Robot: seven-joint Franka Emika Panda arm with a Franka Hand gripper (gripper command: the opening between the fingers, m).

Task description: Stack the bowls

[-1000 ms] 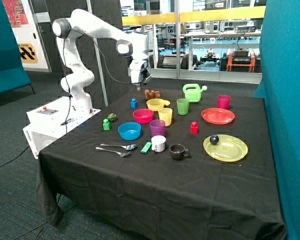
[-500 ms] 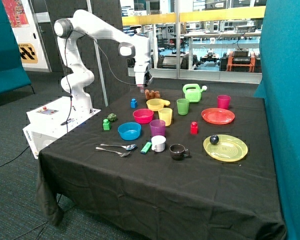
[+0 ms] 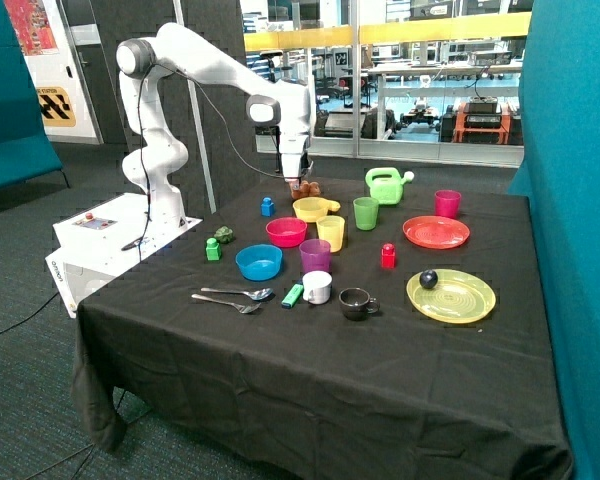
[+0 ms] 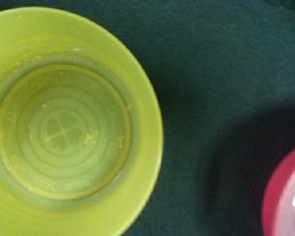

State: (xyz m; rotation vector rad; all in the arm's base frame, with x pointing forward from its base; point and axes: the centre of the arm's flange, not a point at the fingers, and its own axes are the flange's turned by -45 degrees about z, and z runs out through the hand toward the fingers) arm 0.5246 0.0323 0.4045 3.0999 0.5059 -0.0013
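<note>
pincer [image 3: 297,181]: above yellow bowl [image 4: 64,128], finger state cannot tell
pink bowl [image 3: 286,231]: just beside yellow bowl, unstacked
risk: off-centre descent could clip the rim and tip it

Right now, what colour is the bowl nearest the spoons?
Bright blue. The bowl shows best in the outside view, just behind the spoons.

Even, fairly bright indoor light fills the outside view, with daylight through the glazed wall behind the table's far edge (soft shadows only). The wrist view is close and soft: the yellow bowl [image 4: 64,128] blurs at its rim, and the pink bowl [image 4: 287,196] carries pale glare.
</note>
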